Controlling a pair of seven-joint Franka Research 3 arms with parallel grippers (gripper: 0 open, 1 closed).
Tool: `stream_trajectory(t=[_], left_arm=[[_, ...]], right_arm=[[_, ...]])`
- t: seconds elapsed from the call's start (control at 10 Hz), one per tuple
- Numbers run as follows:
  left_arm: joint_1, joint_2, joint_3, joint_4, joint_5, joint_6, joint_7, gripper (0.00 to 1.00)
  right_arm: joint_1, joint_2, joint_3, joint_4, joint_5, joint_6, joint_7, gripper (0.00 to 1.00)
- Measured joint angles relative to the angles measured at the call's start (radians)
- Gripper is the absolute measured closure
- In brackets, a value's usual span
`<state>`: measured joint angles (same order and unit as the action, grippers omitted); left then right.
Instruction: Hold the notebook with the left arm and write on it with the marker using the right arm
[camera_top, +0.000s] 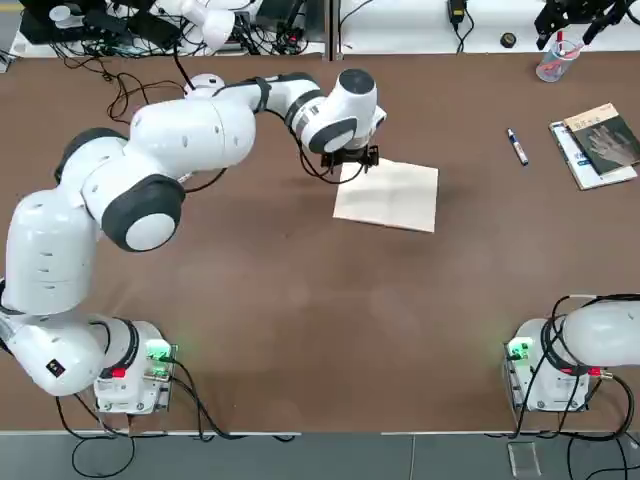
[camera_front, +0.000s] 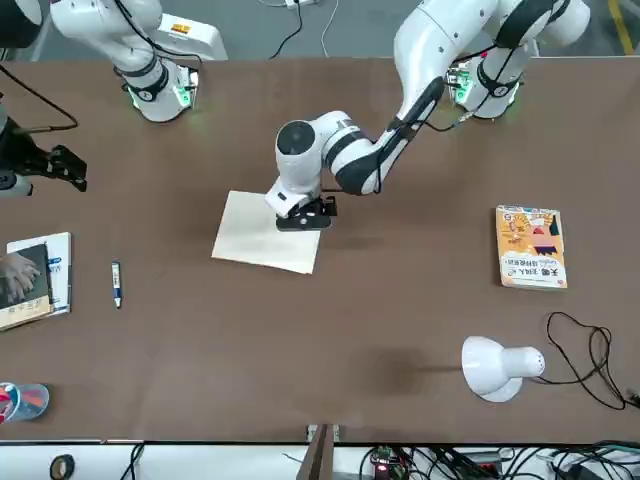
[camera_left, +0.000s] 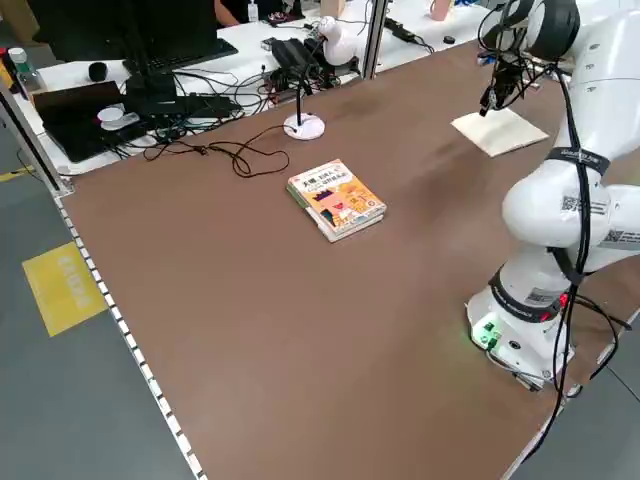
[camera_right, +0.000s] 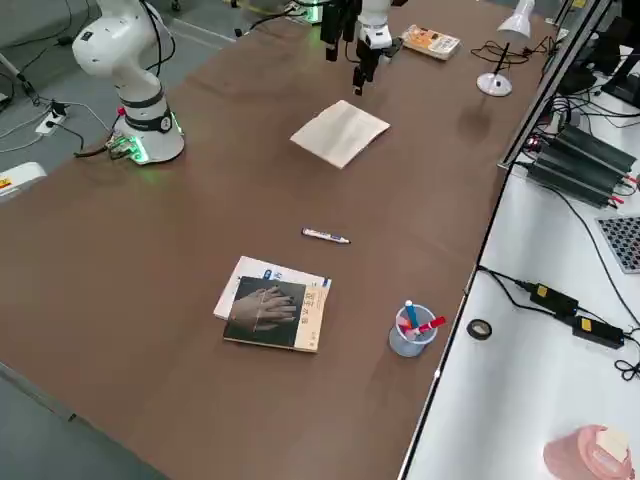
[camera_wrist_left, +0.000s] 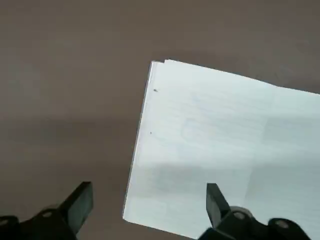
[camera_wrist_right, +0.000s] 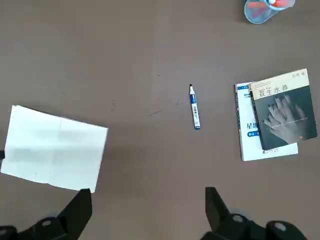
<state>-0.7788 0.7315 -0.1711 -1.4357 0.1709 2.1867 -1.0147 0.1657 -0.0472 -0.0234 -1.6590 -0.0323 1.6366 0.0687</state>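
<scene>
The left claw (camera_wrist_left: 149, 200) hangs at the upper-left corner of the notebook (camera_top: 395, 200) in the top view, while the notebook lies flat just above the middle of the frame. Its two fingers stand wide apart with nothing gripped between them. In the left wrist view one finger is over bare table (camera_wrist_left: 60, 125) and the other over the page, so an edge of the notebook runs through the gap. How high the claw sits above the paper, I cannot tell. The left arm is plainly the nearer one to the notebook, and holding it probably calls for little more than a settling down onto that edge.

The marker (camera_top: 517, 147) lies on its own in the upper right of the top view, between the notebook and the pair of stacked books (camera_top: 597, 150). Its long axis runs mostly up and down that frame, tipped a little from upper left to lower right. The right claw (camera_wrist_right: 148, 210) is the one to fetch it: it is at the upper left of the front view, above and left of the marker there, well apart from it. Its fingers are spread wide and hold nothing. The pick-up likely turns on bringing those fingers down either side of the slim barrel, across its length.
</scene>
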Motion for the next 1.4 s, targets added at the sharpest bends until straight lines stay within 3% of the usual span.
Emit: stream_trajectory(t=[1.4], left_arm=[[-0.023,0.106,0.028,0.017,0.045,0.094,-0.001,0.00]], right_arm=[[0.000,0.000,0.003,0.000,0.001,0.001,0.000,0.00]])
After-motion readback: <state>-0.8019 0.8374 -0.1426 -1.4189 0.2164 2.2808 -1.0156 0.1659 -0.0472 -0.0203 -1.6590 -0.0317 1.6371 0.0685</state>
